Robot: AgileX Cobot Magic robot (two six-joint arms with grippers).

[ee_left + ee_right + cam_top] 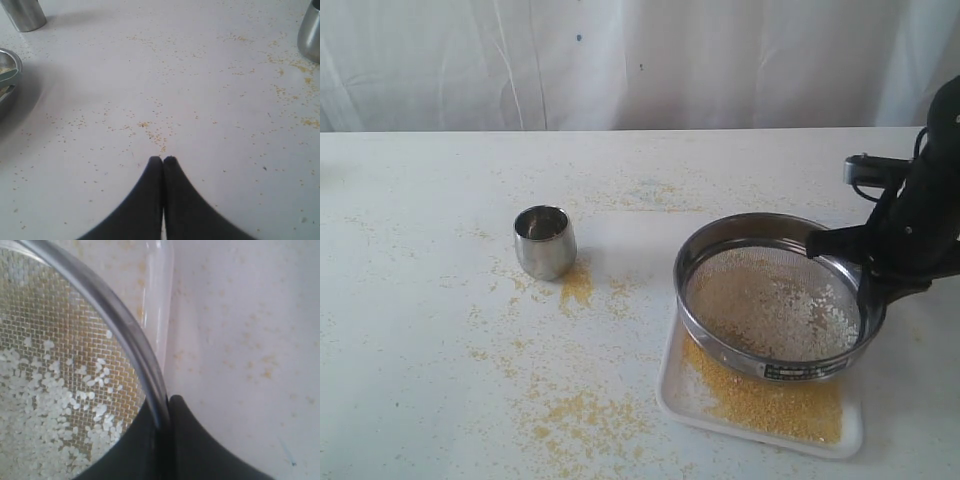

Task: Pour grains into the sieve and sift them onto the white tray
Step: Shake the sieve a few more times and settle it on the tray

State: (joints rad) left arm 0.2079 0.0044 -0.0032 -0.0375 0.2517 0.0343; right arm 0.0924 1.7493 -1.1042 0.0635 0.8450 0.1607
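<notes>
The sieve [775, 372], a wide steel ring with a mesh bottom, hangs over the far part of the white tray [672, 395]. My right gripper [860, 272] is shut on its right rim, one finger inside the ring and one outside. Whitish coarse grains [770, 305] lie on the mesh, and golden yellow grains [775, 405] cover the tray below. The right wrist view shows the gripper [167, 405] pinching the sieve rim [115, 320], white grains [45, 390] on the mesh and the tray edge [162, 300] beyond. My left gripper [163, 159] is shut and empty above the tabletop, and the exterior view does not show it.
A small steel cup [544, 240] stands left of centre on the table. Spilled yellow grains [575, 415] are scattered round it and towards the front. In the left wrist view, steel cups [22, 12] [311, 32] and a metal bowl's rim [7, 80] sit at the edges.
</notes>
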